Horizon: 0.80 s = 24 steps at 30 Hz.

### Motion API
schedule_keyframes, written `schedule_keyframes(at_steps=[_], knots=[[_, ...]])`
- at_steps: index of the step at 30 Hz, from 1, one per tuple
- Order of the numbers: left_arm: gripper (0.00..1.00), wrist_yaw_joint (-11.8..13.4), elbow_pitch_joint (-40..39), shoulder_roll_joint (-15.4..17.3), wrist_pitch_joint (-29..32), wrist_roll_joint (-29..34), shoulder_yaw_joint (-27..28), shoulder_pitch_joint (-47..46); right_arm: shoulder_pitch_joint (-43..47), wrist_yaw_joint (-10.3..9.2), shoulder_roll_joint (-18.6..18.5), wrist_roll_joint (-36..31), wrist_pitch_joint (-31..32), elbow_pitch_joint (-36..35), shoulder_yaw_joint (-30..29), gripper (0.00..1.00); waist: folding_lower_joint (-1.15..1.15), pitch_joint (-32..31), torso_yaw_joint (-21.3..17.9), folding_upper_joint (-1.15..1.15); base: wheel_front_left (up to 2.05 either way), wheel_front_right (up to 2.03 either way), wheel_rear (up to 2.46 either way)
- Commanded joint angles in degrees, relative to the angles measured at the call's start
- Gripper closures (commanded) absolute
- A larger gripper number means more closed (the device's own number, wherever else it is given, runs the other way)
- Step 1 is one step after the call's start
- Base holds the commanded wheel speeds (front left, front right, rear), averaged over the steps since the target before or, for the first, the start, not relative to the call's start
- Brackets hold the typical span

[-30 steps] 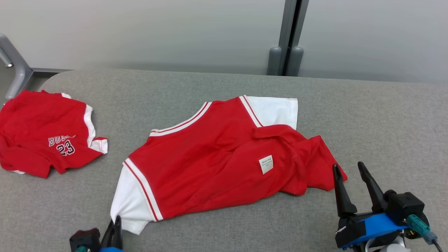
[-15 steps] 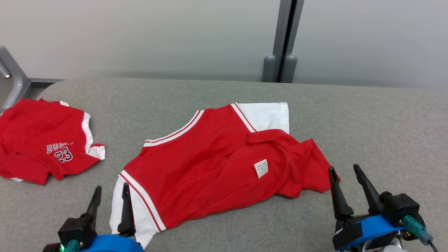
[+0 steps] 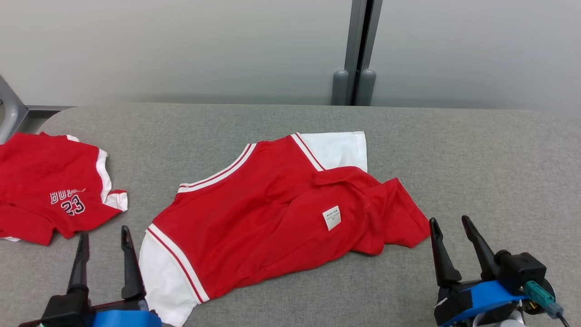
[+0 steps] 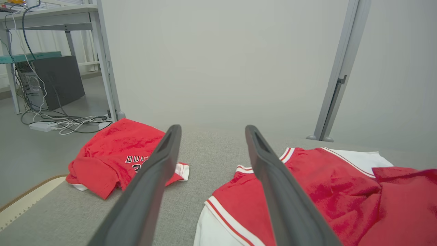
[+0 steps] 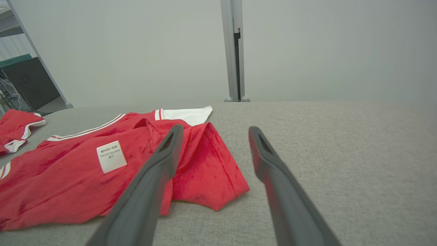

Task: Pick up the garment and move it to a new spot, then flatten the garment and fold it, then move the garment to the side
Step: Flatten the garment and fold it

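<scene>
Garment (image 3: 254,213), label (image 3: 332,218) print illegible

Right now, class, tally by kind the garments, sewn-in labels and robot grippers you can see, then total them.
Red-and-white garments: 2 (spread garment, crumpled garment)
Labels: 1 (care label)
Grippers: 2 (left gripper, right gripper)
Total: 5

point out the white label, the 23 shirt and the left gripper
white label (image 3: 332,218), head view, middle of the tag
23 shirt (image 3: 45,168), head view, red cloth above the number
left gripper (image 3: 104,233), head view, midway between its fingertips
</scene>
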Motion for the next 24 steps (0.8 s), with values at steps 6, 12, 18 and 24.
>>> schedule_keyframes(at_steps=[6, 12, 18, 24], knots=[[0.0, -2.42, 1.37, -2.13, -0.14, 3.42, 4.2, 0.88, 0.2, 0.02, -0.16, -0.77, -0.22, 0.74, -0.31, 0.0, 0.0, 0.06, 0.15, 0.0, 0.0, 0.0, 0.0], [0.0, -4.98, 2.12, -4.19, -0.15, 5.41, 6.56, 0.54, -2.69, 0.02, -0.3, -1.65, -0.22, 2.29, 2.6, 0.0, 0.0, 0.18, 0.9, 0.0, 0.0, 0.0, 0.0], [0.0, -7.11, 2.94, -5.45, -0.15, 6.76, 7.36, -0.86, -10.0, 0.02, -2.6, -0.79, 0.45, 10.06, 9.42, 0.0, 0.0, 0.89, 2.29, 0.0, 0.0, 0.0, 0.0], [0.0, -8.32, 3.41, -6.14, -0.15, 7.38, 7.76, -1.94, -18.47, 0.01, -4.17, -0.18, 5.12, 21.12, 14.5, 0.0, 0.0, 1.94, 4.43, 0.0, 0.0, 0.0, 0.0]])
